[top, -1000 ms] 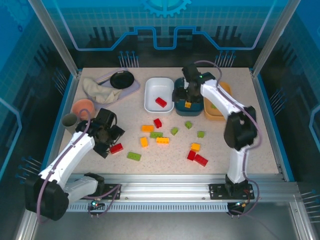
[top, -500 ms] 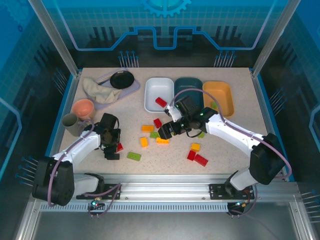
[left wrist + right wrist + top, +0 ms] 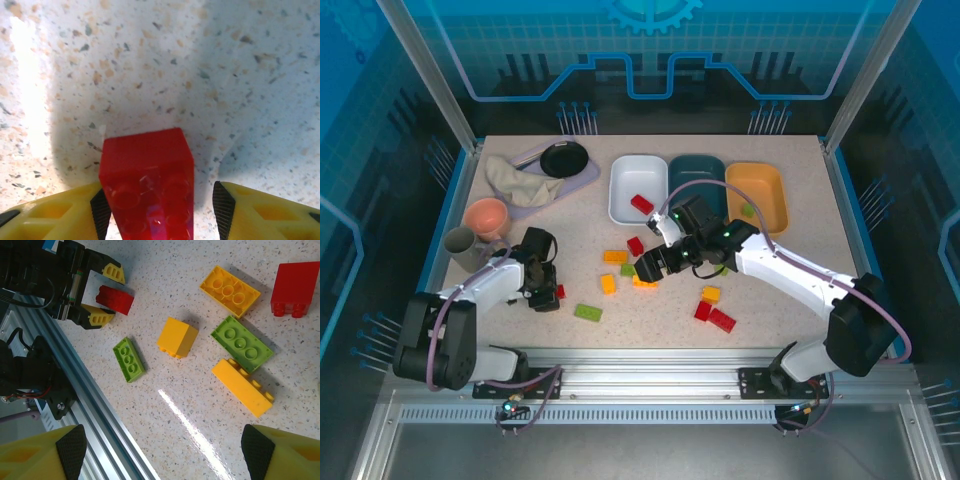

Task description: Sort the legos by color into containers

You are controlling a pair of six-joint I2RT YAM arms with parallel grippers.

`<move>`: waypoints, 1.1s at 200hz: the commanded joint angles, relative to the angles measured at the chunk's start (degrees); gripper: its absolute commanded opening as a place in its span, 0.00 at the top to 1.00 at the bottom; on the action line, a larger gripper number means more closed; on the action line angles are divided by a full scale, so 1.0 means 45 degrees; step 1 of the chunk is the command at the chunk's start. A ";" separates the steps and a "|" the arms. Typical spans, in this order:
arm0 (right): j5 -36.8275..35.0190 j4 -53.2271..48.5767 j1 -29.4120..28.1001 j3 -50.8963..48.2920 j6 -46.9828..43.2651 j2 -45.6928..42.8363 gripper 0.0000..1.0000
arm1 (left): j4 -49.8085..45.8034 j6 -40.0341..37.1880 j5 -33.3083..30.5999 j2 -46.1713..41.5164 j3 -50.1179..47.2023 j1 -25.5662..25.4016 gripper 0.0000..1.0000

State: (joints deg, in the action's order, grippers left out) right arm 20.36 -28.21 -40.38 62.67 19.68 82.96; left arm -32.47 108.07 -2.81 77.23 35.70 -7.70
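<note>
While most of the legos lie loose on the speckled table (image 3: 770, 290), the step in hand is the pick of 1 red brick (image 3: 145, 160) at the left edge of the scatter, well apart from the trays. It lies flat on the table between the fingers of the left gripper (image 3: 161, 210). 1 pad (image 3: 100, 215) is at the brick's side, touching or nearly so, and the other pad (image 3: 220, 202) stands clear of it. The fingers are therefore apart around the brick, not clamped on it, and I judge the grasp begun but not made.

The next move calls for the fingers to meet on the brick's 2 long sides. After that come a straight lift and a carry up the table to the white tray (image 3: 625, 180). A second red brick (image 3: 641, 204) already lies there, so I take that tray for red. With 1 pad leading, the brick could slide or turn as the other arrives.

The right gripper (image 3: 164, 445) hangs over the middle of the scatter, fingers wide apart with nothing between them. Below it lie a yellow cube (image 3: 177, 336), a green brick (image 3: 242, 345) and a long yellow brick (image 3: 243, 386); which it will take I cannot tell. The dark teal tray (image 3: 697, 165) sits between the white tray and the orange tray (image 3: 765, 185).
</note>
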 commanded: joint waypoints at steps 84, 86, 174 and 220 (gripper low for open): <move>-0.0033 0.0106 -0.0236 0.0711 0.0318 0.0138 0.19 | 0.0438 -0.1448 0.0181 0.0895 0.0119 0.0482 0.90; -0.0091 0.0099 -0.0228 0.0723 0.0329 0.0100 0.19 | 0.0394 -0.1499 0.0162 0.0863 0.0178 0.0482 0.90; -0.1460 0.1109 0.1941 0.0311 0.2270 -0.1676 0.19 | -0.0926 -0.8244 0.0209 0.2330 0.7167 -0.0687 0.90; -0.2342 0.3742 0.3079 -0.1455 0.3952 -0.2917 0.18 | -0.2121 -1.0950 0.1079 0.6544 1.3080 -0.2058 0.91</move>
State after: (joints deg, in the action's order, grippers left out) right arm 13.26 -18.59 -27.29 59.24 32.47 72.95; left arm -37.01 68.77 -1.02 98.54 85.03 -14.61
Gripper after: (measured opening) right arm 0.814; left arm 0.253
